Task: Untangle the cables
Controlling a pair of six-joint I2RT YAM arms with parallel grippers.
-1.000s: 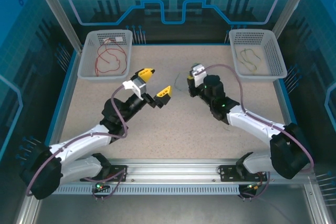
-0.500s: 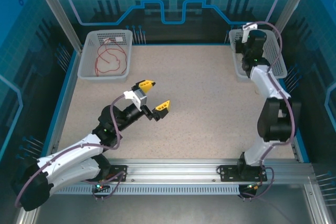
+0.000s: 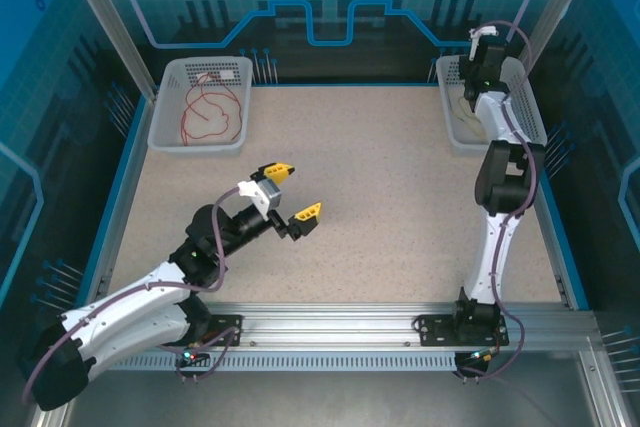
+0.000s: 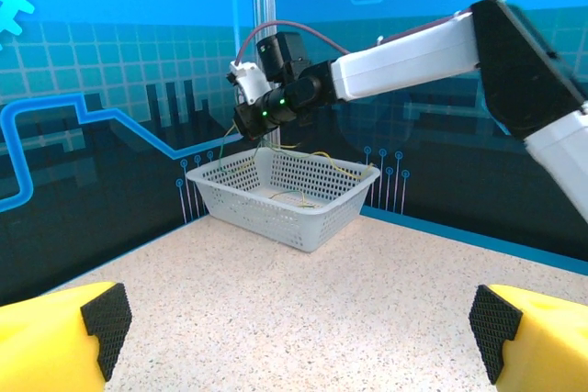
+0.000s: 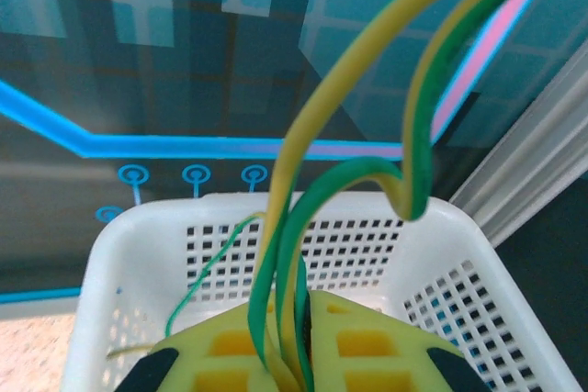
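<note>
Thin red cables (image 3: pixel 208 113) lie coiled in the left basket (image 3: pixel 165 127). My right gripper (image 3: pixel 478 55) hangs above the right basket (image 3: pixel 535 122) at the back right. In the right wrist view its yellow fingers (image 5: pixel 230 355) are shut on looped yellow-green cables (image 5: pixel 299 167), which rise from the jaws over that basket (image 5: pixel 138 245). Another yellow-green cable (image 4: pixel 296 195) lies inside the basket (image 4: pixel 276 218). My left gripper (image 3: pixel 297 190) hovers over the mid-left table, wide open, with nothing between its yellow fingers (image 4: pixel 55 341).
The speckled tabletop (image 3: pixel 380 197) stretches between the two baskets. The right arm (image 3: pixel 500 187) stretches forward along the right side. Metal frame posts (image 3: pixel 100 17) and blue walls close off the back and sides.
The right arm swung from the table's middle to above the back-right basket, still shut on the cable. The left gripper drew back slightly toward the near side, still open.
</note>
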